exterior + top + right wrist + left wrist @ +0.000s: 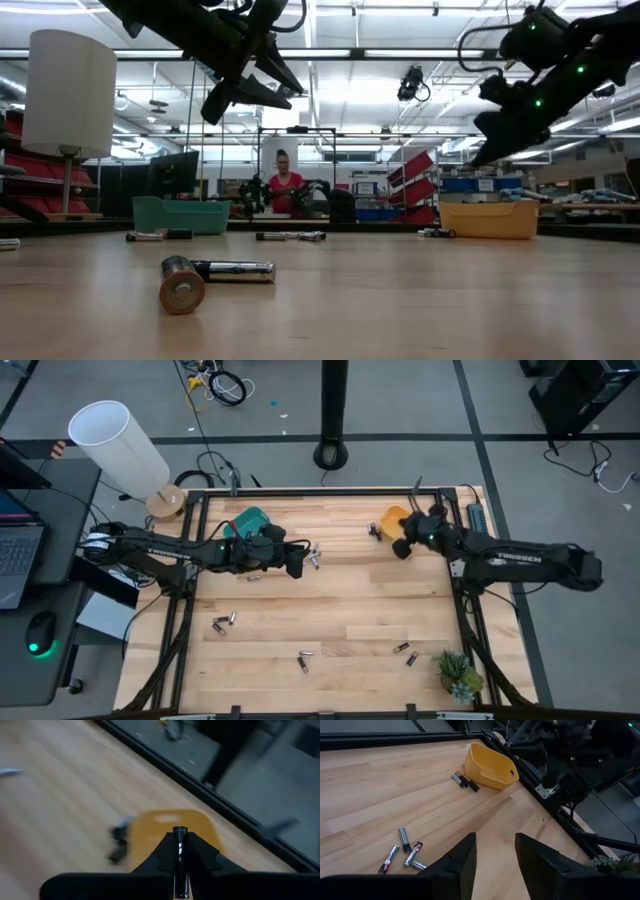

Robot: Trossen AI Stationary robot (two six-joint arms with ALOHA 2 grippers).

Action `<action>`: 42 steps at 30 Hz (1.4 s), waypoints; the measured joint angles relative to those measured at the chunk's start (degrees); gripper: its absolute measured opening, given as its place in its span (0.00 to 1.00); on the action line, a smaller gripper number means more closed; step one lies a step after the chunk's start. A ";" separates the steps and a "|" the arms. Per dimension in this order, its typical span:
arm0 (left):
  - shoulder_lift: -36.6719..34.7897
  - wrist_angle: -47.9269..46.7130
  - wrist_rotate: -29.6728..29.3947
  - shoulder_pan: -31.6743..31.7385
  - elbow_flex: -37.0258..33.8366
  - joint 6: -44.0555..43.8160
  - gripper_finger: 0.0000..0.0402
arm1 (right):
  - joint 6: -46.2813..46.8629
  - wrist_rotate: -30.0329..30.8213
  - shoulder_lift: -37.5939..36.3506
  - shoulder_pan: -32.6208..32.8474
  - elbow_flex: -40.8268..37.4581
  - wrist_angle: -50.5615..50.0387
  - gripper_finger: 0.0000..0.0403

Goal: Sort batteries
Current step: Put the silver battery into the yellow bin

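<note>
Because sorting is under way, the table [330, 610] carries a teal bin [250, 520] at upper left and an orange bin [393, 520] at upper right, over which the right gripper [180, 851] hangs, pinching one battery [180, 865], seemingly for dropping in. Beside the teal bin, the left gripper [495, 851] hovers with fingers spread, empty. Loose batteries [224, 623] lie scattered across the lower boards, none blocking either bin; lamp [120, 445] and plant [458, 673] stand off at the corners.

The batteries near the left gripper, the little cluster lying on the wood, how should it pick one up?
Probably from straight above. The left gripper is open with nothing between its fingers, and the batteries lie flat on the table, fanned apart. Take the outermost one at mid-length, fingers closing across its round body so the neighbours stay clear.
</note>
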 joint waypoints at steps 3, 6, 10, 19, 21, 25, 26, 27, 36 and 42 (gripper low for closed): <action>0.00 -0.34 0.00 0.00 0.00 0.02 0.37 | -0.27 -1.25 0.49 -4.06 0.00 -2.12 0.12; 0.00 -0.74 0.00 0.00 0.00 0.03 0.37 | -0.70 -2.92 1.28 -6.71 0.00 -3.43 0.18; 0.00 -0.64 0.11 0.00 0.00 0.02 0.37 | -0.84 -3.16 1.14 -8.18 0.00 -3.46 0.27; 0.00 -0.61 1.70 0.00 0.00 0.02 0.37 | -0.24 -15.04 -3.38 -7.29 1.42 -5.52 0.30; 0.00 -0.61 3.02 0.00 0.00 0.04 0.37 | 0.70 -22.37 -4.81 -6.17 2.25 -4.96 0.30; 0.00 -0.58 4.88 -0.03 0.00 0.45 0.37 | 5.08 -27.88 -5.64 -2.73 3.07 -4.71 0.29; 0.00 -0.56 5.69 -0.04 0.00 0.48 0.37 | 6.29 -28.54 -5.55 -1.58 3.13 -4.98 0.29; 0.00 -0.58 6.30 -0.04 0.00 0.48 0.37 | 7.51 -29.42 -5.32 -0.17 3.13 -5.20 0.29; 0.00 -7.35 15.71 -3.71 0.00 -0.14 0.37 | 14.30 -31.11 -4.06 22.31 3.13 -4.71 0.29; 0.00 -9.77 15.77 -14.76 0.35 -3.70 0.35 | 12.69 -29.28 0.33 33.23 3.13 4.67 0.29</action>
